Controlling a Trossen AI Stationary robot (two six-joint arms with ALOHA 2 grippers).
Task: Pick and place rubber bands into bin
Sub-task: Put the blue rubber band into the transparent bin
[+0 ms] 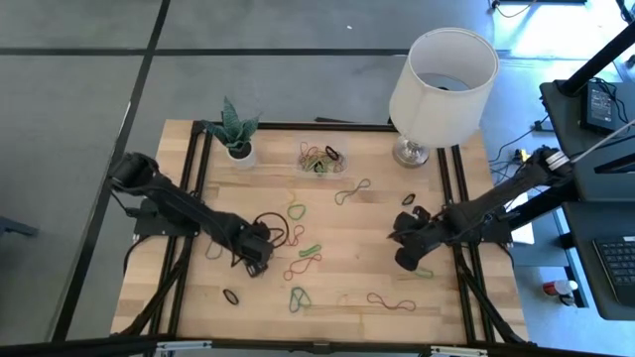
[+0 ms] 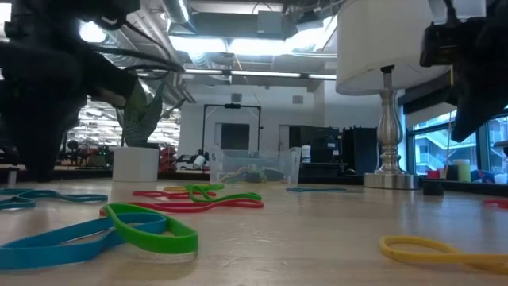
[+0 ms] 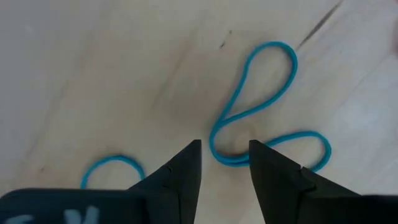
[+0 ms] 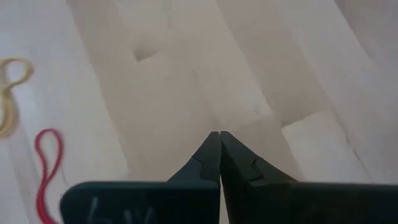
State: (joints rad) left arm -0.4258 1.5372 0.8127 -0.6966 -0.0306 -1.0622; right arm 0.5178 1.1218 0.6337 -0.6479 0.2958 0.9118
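Observation:
Rubber bands lie scattered flat on the wooden table: green [image 1: 297, 210], red [image 1: 303, 263], black [image 1: 231, 296] and tan [image 1: 352, 190]. More bands lie in the clear bin [image 1: 319, 159] at the far middle. My left gripper [image 1: 260, 260] points down, open, at the table's near left. In its wrist view its fingertips [image 3: 225, 149] stand on either side of the bend of a blue twisted band [image 3: 261, 106] that lies on the wood. My right gripper [image 4: 219, 134] is shut and holds nothing. It hangs over bare wood near the right edge, beside a green band [image 1: 425, 270].
A white-shaded lamp [image 1: 442, 74] stands at the far right and a small white plant pot [image 1: 239, 151] at the far left. Black rails [image 1: 193, 198] run along the table's sides. A red band [image 4: 46, 162] and a yellow band [image 4: 12, 93] lie near my right gripper.

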